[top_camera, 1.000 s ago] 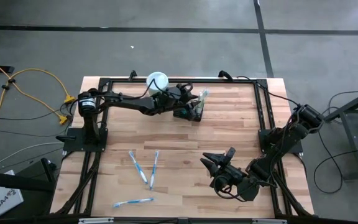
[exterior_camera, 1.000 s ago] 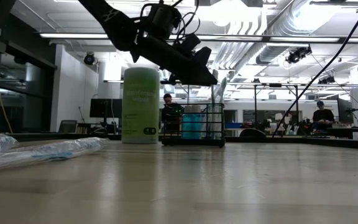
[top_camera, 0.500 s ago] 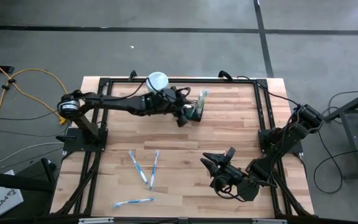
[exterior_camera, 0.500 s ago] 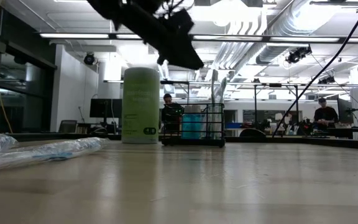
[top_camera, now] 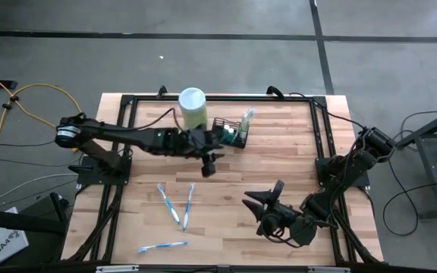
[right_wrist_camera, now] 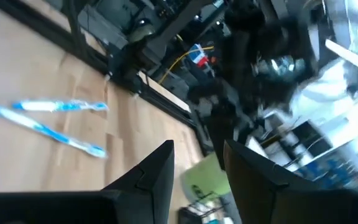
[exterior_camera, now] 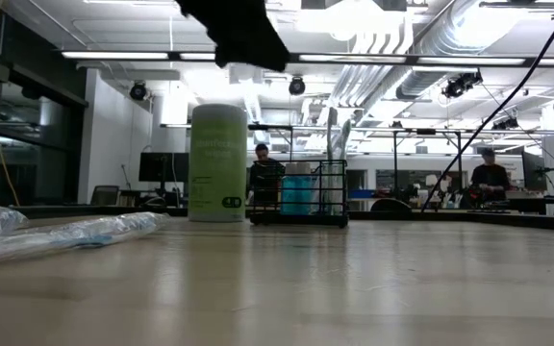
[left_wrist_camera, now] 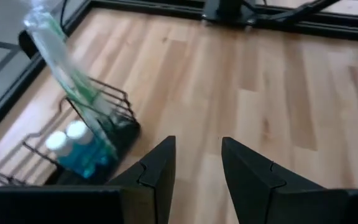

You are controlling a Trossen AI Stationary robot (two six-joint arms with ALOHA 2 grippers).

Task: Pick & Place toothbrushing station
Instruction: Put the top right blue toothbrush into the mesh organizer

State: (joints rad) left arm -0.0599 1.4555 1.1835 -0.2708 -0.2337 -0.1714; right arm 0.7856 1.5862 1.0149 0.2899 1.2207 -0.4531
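**Toothbrushing station, far side of table; both grippers empty**

The toothbrushing station (top_camera: 232, 133), a black wire-mesh caddy, is stood upright on the wooden table (top_camera: 279, 159) near its far edge. Two blue bottles with white caps (left_wrist_camera: 82, 152) and a wrapped toothbrush (left_wrist_camera: 67, 74) leaning out of the top are held in it. A pale green canister (top_camera: 192, 107) with a white lid is placed just beside it, on the left arm's side. The left gripper (top_camera: 208, 165) is held above the table, near the caddy and apart from it; its fingers (left_wrist_camera: 157, 171) are parted, with nothing between them. Three wrapped toothbrushes (top_camera: 174, 206) are laid on the near left part of the table. The right gripper (top_camera: 262, 203) is positioned high at the near right, its fingers spread and empty.
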